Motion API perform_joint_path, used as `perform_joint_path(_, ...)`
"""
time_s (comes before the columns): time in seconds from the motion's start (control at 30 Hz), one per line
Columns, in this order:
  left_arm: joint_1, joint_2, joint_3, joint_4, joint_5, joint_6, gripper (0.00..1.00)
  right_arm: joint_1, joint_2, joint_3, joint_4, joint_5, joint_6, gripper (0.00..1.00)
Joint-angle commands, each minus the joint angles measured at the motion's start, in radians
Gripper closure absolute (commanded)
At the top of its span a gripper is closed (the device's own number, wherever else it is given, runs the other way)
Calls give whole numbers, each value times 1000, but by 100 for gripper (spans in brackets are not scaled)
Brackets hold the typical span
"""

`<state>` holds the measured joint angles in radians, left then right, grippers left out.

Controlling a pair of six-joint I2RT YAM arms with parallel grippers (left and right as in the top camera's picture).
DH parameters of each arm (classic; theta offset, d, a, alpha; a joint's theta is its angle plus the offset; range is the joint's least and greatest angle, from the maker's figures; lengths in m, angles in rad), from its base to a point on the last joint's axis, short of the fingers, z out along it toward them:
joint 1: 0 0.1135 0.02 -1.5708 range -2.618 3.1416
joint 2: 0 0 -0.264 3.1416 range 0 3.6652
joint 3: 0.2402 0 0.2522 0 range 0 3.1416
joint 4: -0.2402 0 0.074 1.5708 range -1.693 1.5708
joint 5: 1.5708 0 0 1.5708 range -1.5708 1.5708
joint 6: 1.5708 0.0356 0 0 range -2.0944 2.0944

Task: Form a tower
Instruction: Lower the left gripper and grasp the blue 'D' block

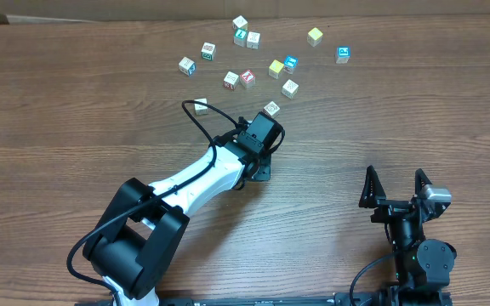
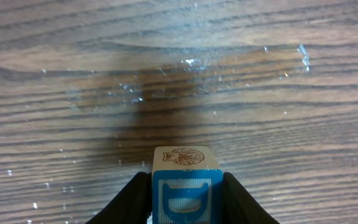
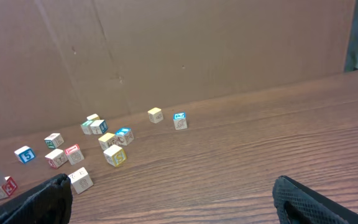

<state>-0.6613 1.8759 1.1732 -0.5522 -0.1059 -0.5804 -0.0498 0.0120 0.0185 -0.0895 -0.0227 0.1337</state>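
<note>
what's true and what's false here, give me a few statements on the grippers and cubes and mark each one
1. The left gripper has a blue-faced cube between its fingers. True.
2. The right gripper is shut on a cube. False: its jaws stand wide open with nothing between them.
3. Loose cubes lie scattered on the far side of the table. True.
4. The top face of the blue-faced cube shows a red letter. False: it shows a brown shell drawing.
</note>
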Motion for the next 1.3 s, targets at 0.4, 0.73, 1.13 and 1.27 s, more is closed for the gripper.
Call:
perform_joint_path(0.4, 5, 11, 20, 1, -77, -105, 73, 4, -9, -10, 6, -5, -5, 0)
perform_joint_path(0.73, 6, 11, 20, -4, -78, -150, 67, 4, -9, -10, 6, -5, -5, 0)
perform_joint_path(1.13, 6, 11, 20, 3, -78, -150, 66, 4, -9, -10, 6, -5, -5, 0)
perform_joint_path(1.27, 6, 11, 20, 2, -77, -149, 43, 4, -9, -10, 6, -5, -5, 0)
